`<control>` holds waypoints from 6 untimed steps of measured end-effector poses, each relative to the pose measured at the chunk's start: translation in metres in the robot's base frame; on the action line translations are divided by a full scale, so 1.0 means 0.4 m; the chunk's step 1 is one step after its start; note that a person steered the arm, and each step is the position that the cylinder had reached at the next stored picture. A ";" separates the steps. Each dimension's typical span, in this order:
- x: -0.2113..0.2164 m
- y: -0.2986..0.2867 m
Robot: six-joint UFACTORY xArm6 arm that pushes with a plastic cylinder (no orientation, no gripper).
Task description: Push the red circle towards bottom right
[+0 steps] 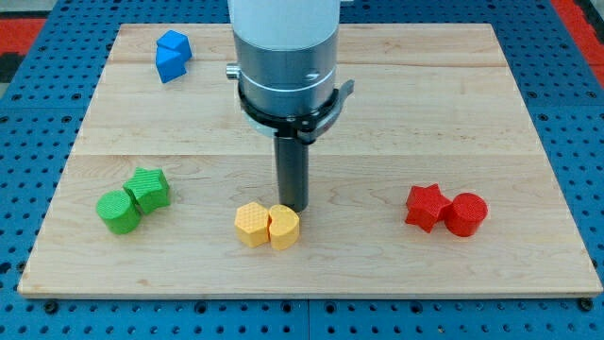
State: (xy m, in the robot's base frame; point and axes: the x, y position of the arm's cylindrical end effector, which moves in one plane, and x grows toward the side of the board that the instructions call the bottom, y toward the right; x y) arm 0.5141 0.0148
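Note:
The red circle (pixel 465 213) lies at the view's right, low on the wooden board (pixel 396 104). A red star (pixel 426 206) touches it on its left. My tip (pixel 293 207) is near the middle of the board, well to the left of both red blocks. It stands just above the right-hand one of two touching yellow blocks (pixel 283 227), close to it or touching it.
The left yellow block (pixel 252 224) is a hexagon. A green circle (pixel 118 212) and a green block (pixel 148 189) touch at the lower left. A blue block (pixel 172 55) sits at the upper left. The arm's grey body (pixel 288 57) hangs over the top middle.

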 end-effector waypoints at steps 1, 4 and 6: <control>-0.131 0.132; 0.087 0.403; 0.016 0.428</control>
